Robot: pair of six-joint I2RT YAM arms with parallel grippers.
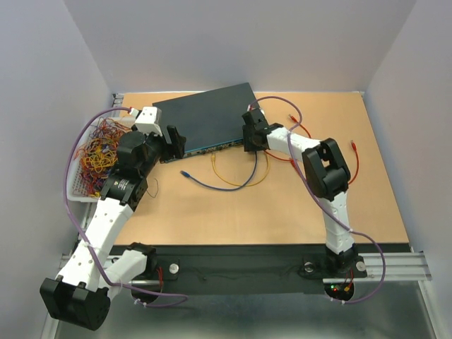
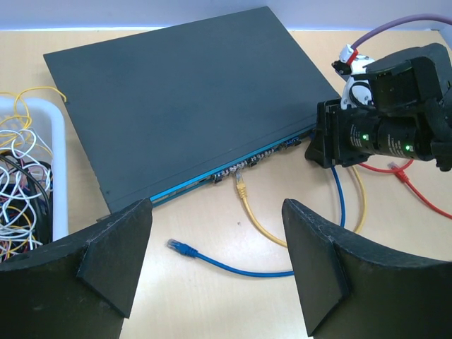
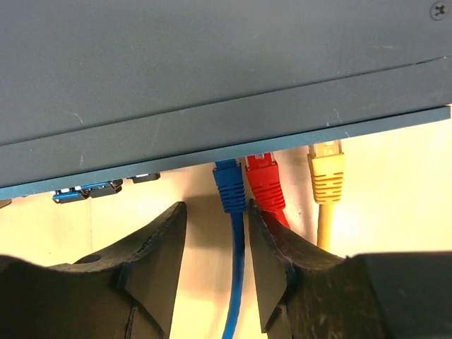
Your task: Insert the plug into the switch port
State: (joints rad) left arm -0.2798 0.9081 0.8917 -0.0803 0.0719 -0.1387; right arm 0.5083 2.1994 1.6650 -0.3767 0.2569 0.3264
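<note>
The switch [image 1: 208,116] is a flat dark blue-grey box at the back of the table, its socket row facing the arms. In the right wrist view a blue plug [image 3: 229,185] sits with its tip in the switch's front face [image 3: 212,138]. My right gripper [image 3: 215,212] is open around the blue cable just behind that plug, which runs close to the right finger [image 3: 272,261]. The cable's other blue plug [image 2: 180,247] lies loose on the table. My left gripper [image 2: 217,212] is open and empty above that loose plug, facing the switch [image 2: 191,99].
A red plug [image 3: 263,182] and a yellow plug [image 3: 326,173] sit at the socket face beside the blue one. A white basket [image 1: 78,180] of tangled cables stands at the left. Loose red cables [image 1: 353,159] lie at the right.
</note>
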